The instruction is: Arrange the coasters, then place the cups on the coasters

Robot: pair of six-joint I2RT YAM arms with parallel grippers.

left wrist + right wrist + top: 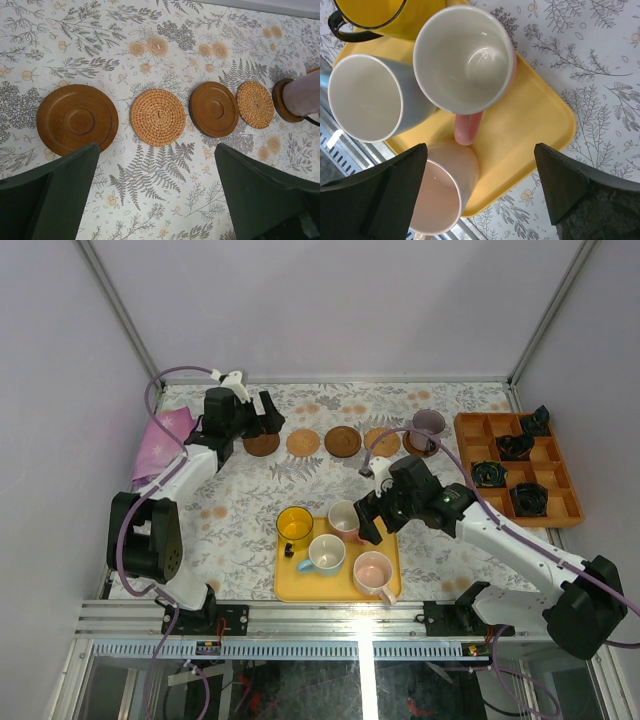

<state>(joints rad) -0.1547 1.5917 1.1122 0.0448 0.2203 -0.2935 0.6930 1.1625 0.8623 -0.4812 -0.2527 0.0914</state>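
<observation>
Floral table [250, 505], pale walls [330, 310]
Walls close the table's back and sides; metal posts [118, 308] rise from its far corners, a rail [300, 618] lines its near edge

White arms [185, 475], chunky black joints, purple cables [152, 400] looping off. Left hand [156, 150] has dark green wedge fingers [55, 195], right hand [480, 147] black.

Lab test cell: white panel walls [60, 360], aluminium rail [300, 615], floral tablecloth [240, 510].
</observation>
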